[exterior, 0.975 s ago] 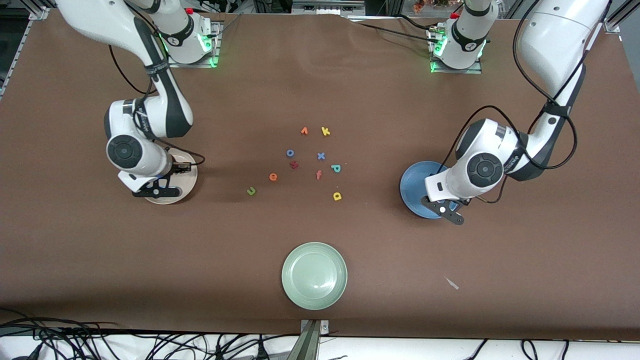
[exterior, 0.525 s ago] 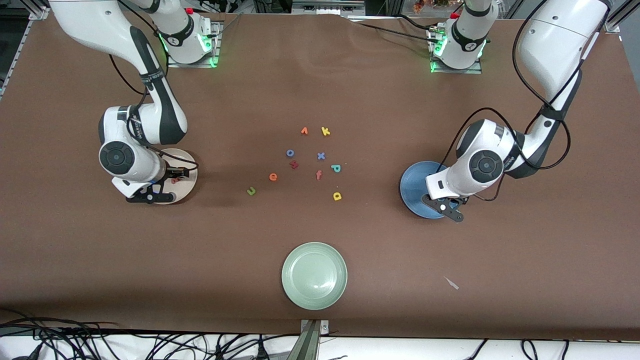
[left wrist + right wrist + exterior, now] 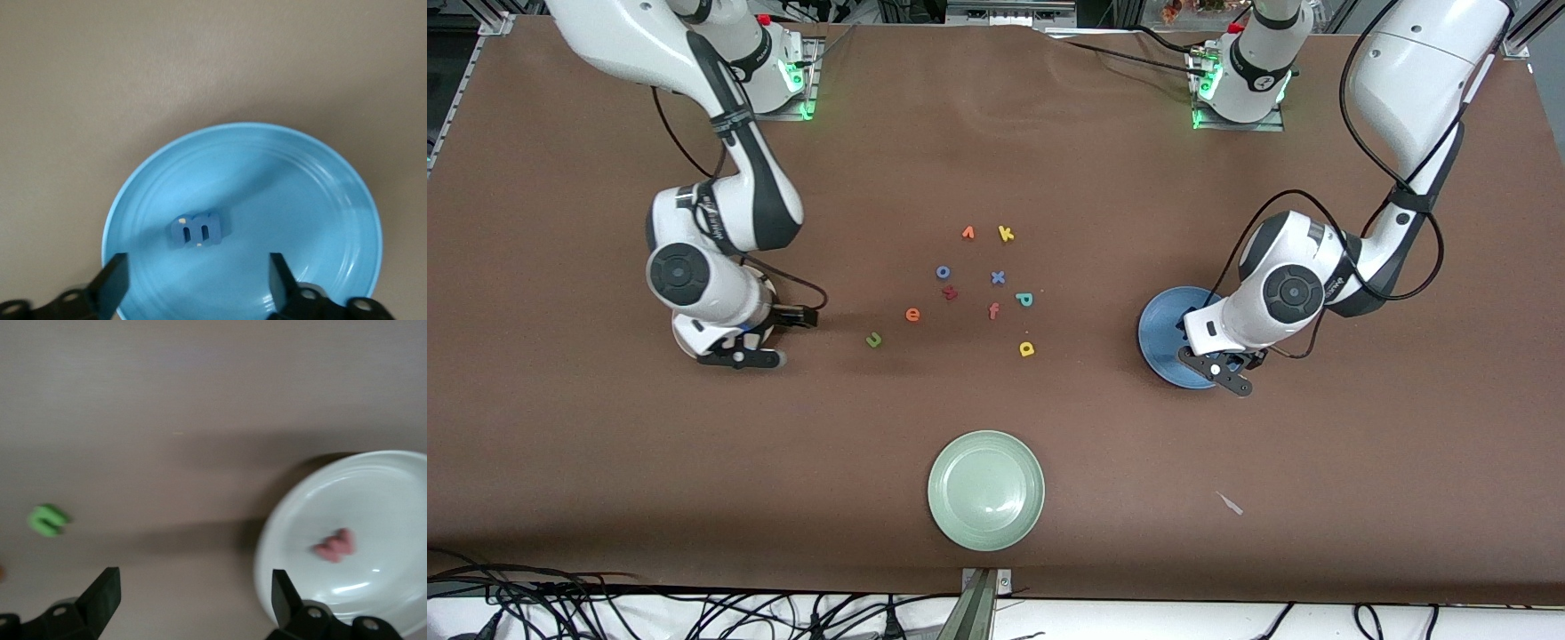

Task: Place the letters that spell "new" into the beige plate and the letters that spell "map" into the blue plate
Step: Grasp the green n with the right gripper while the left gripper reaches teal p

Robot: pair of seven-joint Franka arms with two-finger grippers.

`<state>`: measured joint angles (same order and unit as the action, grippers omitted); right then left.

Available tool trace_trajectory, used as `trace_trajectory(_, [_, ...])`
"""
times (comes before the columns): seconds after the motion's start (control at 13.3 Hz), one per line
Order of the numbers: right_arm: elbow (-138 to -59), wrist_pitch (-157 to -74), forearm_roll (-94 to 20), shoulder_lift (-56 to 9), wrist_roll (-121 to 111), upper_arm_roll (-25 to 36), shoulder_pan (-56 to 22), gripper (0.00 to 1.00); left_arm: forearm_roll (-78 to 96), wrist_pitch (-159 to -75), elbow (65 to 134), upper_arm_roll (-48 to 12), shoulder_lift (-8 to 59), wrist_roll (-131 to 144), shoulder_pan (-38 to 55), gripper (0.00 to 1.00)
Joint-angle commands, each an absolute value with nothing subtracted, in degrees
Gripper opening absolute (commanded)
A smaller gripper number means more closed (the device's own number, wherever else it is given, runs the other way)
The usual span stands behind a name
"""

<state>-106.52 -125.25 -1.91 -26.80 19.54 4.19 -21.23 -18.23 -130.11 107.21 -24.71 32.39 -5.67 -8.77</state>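
Pink foam, the w [image 3: 335, 545] lay in the beige plate [image 3: 400, 473], released and touching no gripper. The right gripper [image 3: 192, 603] hung over the plate's edge and the bare desk [image 3: 605, 462] beside it, its fingers [image 3: 103, 593] spread wide and empty. The green n [image 3: 873, 339] and the orange e [image 3: 912, 314] lay on the desk near that plate, toward the middle, the n nearer the front camera than the e.

The blue m [image 3: 197, 229] lay flat in the blue plate [image 3: 320, 173], toward the left arm's end of the desk. The left gripper [image 3: 197, 283] hovered over it with fingers [image 3: 280, 273] parted, holding nothing. The teal p [image 3: 1024, 300] and the yellow a [image 3: 1026, 348] rested on the desk in the middle cluster, the a nearer the front camera.

Around them lay a yellow k [image 3: 1006, 234], a blue o [image 3: 943, 272], a blue x [image 3: 998, 277], an orange-red f [image 3: 993, 310] and a dark red letter [image 3: 950, 292]. A pale green plate [image 3: 986, 490] sat nearest the front camera.
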Motion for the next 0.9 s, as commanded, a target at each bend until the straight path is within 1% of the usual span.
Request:
trace_trajectory(0.0, [-100.2,-124.5,-2.5,-31.5,27.4,1.8,-22.2,1.00,-19.4,-127.2,106.4,-26.7,30.7,-2.4,-8.7,1.00])
trace_trajectory(0.3, [-97.7,-125.9,-2.7,-34.6,34.8,-0.1,-24.3,1.00,-18.6,-126.6,105.5,-28.0,30.7,2.6,-8.5,1.00])
trace_trajectory(0.53, [-97.2,-128.6,-3.6,-36.1,37.4,-0.5,-25.9,1.00,-15.3,-126.0,104.2,-28.0,30.7,4.4,-6.9,1.00])
trace_trajectory(0.82, [-97.2,-131.4,-3.6,-38.1,37.4,-0.5,-26.0,1.00,-12.2,-125.9,103.3,-28.0,30.8,18.7,-2.9,1.00])
